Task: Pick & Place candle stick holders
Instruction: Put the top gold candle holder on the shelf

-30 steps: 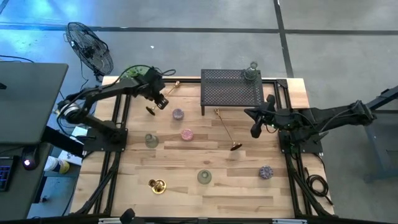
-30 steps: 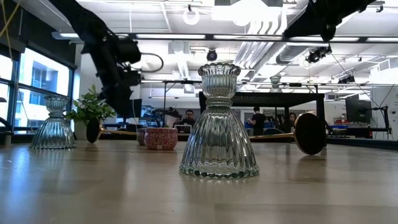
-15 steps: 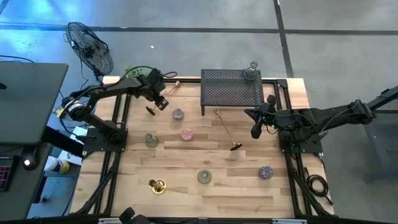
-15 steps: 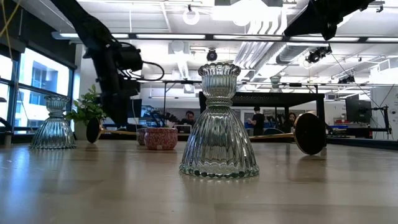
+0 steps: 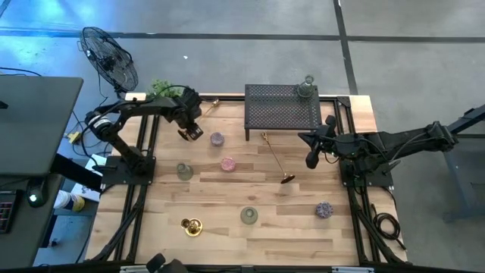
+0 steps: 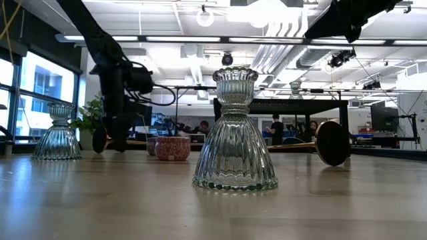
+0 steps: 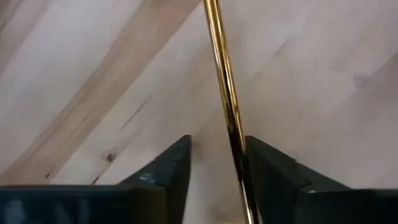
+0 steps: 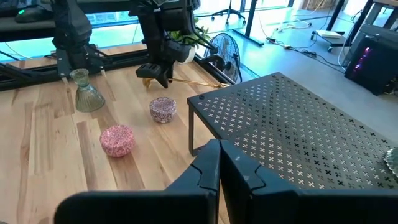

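Note:
A tall brass stick (image 5: 207, 107) lies on its side at the table's far left, with its round base (image 5: 183, 136) toward the near side. My left gripper (image 5: 192, 125) is low over it and open, one finger on either side of the shaft (image 7: 221, 74). My right gripper (image 5: 311, 161) hovers shut and empty, right of centre. A second brass stick (image 5: 274, 158) lies near the rack. Pink cups (image 5: 217, 139) (image 5: 228, 163), a purple one (image 5: 324, 210), clear glass holders (image 5: 185, 171) (image 5: 249, 216) and a short gold one (image 5: 191, 225) stand on the table. My left gripper comes from above, its fingers across the lying stick's shaft. The shaft (image 7: 235, 134) runs close along the inner face of one finger (image 7: 267, 165). I cannot tell whether they touch. The stick lies on the table.
A black mesh rack (image 5: 282, 108) stands at the far middle with a clear glass holder (image 5: 306, 89) on its right corner. A small green plant (image 5: 163, 87) stands at the far left corner. A fan (image 5: 110, 57) stands on the floor beyond.
My left gripper has come down toward the table over the far-left brass stick and has shifted slightly toward the table's left edge. The stick has stayed where it was.

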### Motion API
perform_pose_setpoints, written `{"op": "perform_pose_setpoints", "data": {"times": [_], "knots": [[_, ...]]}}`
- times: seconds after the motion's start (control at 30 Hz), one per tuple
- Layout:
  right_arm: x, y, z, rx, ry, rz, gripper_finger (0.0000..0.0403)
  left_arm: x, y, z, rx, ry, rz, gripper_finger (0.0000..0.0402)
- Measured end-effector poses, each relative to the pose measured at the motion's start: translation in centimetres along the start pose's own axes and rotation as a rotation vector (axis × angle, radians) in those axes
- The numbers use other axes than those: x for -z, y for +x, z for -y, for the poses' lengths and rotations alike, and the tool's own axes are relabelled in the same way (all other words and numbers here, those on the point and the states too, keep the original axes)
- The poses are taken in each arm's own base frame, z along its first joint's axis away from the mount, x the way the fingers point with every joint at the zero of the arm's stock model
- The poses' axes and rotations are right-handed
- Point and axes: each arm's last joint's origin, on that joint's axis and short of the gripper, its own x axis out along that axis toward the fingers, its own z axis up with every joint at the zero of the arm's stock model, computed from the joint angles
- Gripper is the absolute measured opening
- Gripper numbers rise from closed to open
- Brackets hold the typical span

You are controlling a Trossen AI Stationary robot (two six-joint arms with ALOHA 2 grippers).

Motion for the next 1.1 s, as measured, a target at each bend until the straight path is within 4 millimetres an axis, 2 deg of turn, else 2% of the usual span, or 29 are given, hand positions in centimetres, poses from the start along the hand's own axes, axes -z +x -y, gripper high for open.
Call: {"op": "perform_pose_setpoints", "data": {"times": [0.17,0.23,0.3,0.43,0.63,0.73,0.9,1.1], "knots": [[0.0,0.0,0.0,0.004,-0.002,0.001,0.0,0.4,-0.1,0.0,0.004,0.032,-0.039,0.0032],[0.0,0.0,0.0,0.004,-0.011,0.001,0.0,0.4,-0.1,0.2,0.007,0.046,-0.043,0.001],[0.0,0.0,0.0,0.003,-0.022,0.001,0.0,0.4,-0.3,0.2,-0.008,0.044,-0.035,0.0015],[0.0,0.0,0.0,0.003,-0.027,0.001,0.0,0.1,-2.4,0.4,-0.029,0.044,0.059,0.0014],[0.2,0.0,0.1,0.008,-0.053,-0.014,0.0,0.9,-7.7,0.8,0.077,0.019,0.326,0.0014],[0.6,0.0,0.3,0.053,-0.046,-0.046,0.0,1.9,-9.3,1.9,0.18,0.042,0.537,0.0013],[2.3,0.8,0.2,0.077,0.0,-0.031,0.0,4.0,-9.8,4.9,0.454,0.144,0.86,0.0006],[5.3,2.2,-0.6,-0.087,0.118,0.113,0.0,5.1,-10.5,9.5,0.675,0.27,1.115,0.0009]]}}
